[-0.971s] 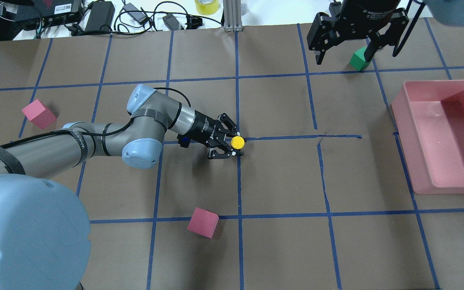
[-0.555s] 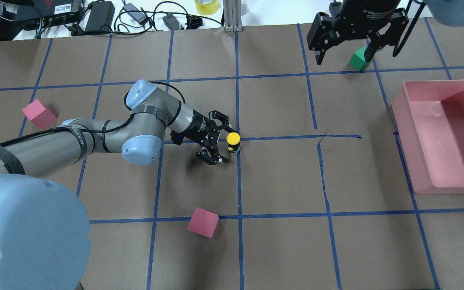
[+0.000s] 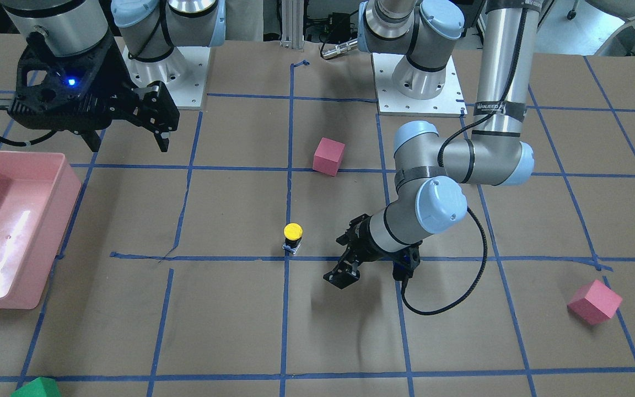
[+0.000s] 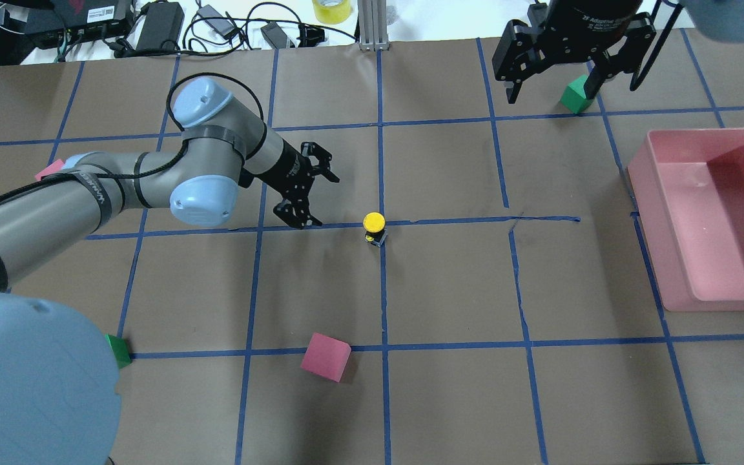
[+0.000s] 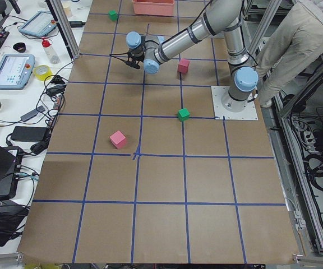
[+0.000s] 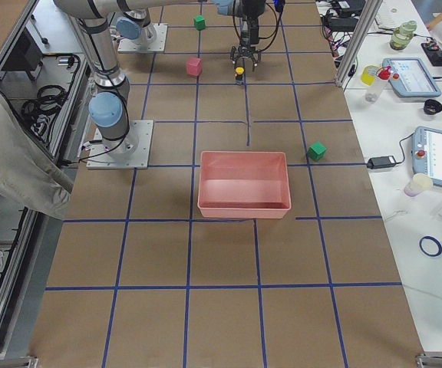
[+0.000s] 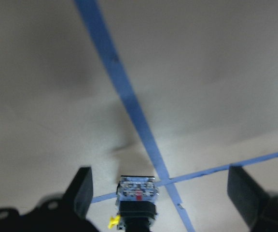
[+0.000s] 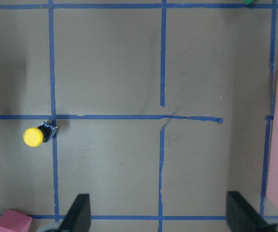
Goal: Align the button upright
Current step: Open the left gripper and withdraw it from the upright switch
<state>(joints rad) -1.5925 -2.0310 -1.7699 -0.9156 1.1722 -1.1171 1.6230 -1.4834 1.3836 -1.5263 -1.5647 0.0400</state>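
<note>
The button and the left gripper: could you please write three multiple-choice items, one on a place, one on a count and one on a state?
1. Where does the button stand?
A. In the pink bin
B. On a crossing of blue tape lines
C. On top of a cube

2. How many pink cubes does the front-facing view show?
A. One
B. Two
C. Four

3. How is the left gripper?
A. Shut on the button
B. Shut on a cube
C. Open, apart from the button

Answers:
1 B: the tape lines meet at its base.
2 B: one lies behind the button, the other at the view's right.
3 C: its jaws stand spread, clear of the button.
</note>
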